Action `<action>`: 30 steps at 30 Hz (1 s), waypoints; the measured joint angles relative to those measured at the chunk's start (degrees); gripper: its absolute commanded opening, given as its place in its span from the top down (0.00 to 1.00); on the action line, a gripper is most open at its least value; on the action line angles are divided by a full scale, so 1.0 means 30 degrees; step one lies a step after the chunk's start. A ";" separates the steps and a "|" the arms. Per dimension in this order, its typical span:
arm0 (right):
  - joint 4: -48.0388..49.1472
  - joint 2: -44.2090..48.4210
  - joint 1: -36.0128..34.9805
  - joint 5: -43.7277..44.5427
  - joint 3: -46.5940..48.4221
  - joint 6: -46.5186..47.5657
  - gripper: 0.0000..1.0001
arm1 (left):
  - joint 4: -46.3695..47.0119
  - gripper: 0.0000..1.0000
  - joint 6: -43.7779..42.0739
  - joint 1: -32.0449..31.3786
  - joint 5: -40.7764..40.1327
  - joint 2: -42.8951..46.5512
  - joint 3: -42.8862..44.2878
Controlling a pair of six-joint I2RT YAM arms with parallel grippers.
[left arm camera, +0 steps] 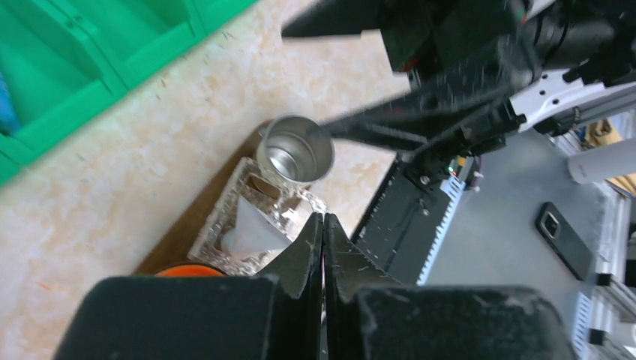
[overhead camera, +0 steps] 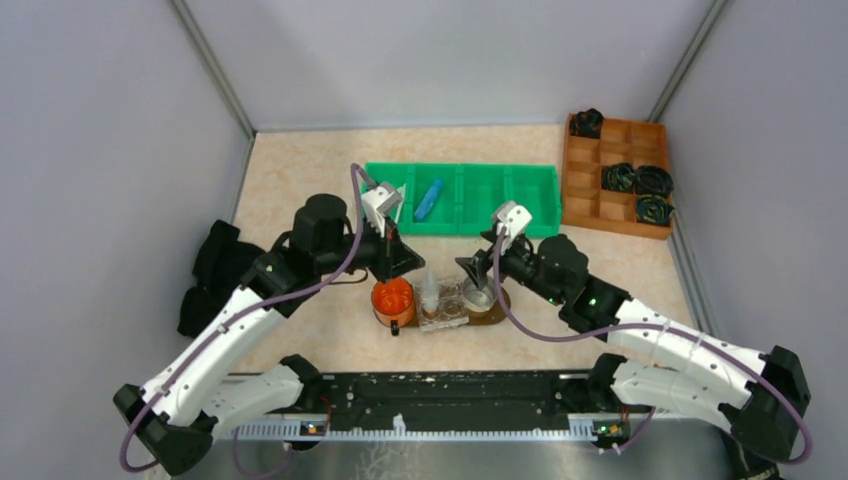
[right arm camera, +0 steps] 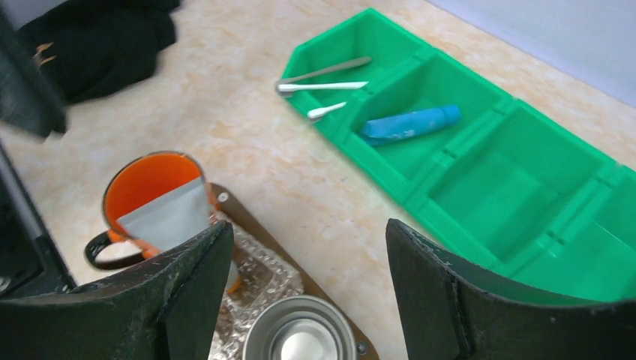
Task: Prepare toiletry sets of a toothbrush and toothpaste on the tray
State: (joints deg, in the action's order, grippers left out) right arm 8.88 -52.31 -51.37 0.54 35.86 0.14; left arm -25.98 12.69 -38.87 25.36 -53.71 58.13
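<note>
Steel cup [right arm camera: 300,339] sits beneath the right gripper [right arm camera: 307,232], jaws wide, empty; left gripper [left arm camera: 324,225] pinched closed on nothing. Toothbrushes [right arm camera: 322,81] and blue tube [right arm camera: 411,124] lie in the green bin [right arm camera: 495,187]; reaching across could topple that cup off the tray [right arm camera: 255,225]

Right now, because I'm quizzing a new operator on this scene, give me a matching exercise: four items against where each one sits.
Items:
1. blue tube
2. white tube
3. metal cup
4. toothbrushes

Places:
A. in the clear holder
B. on the tray, below the open right gripper
C. end compartment of the green bin
D. second compartment of the green bin

Pairs: 1-D, 2-A, 3-B, 4-C
</note>
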 measured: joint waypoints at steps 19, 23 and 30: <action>-0.5530 -0.1348 0.6186 0.2681 0.3934 -0.5996 0.23 | -0.4481 0.48 0.3504 -0.0627 0.1982 0.2200 -0.3177; -0.5719 -0.1880 0.6302 0.2419 0.3927 -0.6419 0.23 | -0.4903 0.56 0.4408 -0.1785 0.1800 0.2514 -0.3978; -0.5763 -0.2426 0.6892 0.1756 0.3927 -0.6637 0.23 | -0.5253 0.70 0.6258 -0.4626 0.0444 0.2346 -0.4991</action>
State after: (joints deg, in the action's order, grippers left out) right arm -8.40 -59.59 -30.70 5.80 47.64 -19.77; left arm -41.74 31.46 -52.75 26.70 -46.68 43.16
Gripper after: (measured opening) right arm 0.770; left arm 0.321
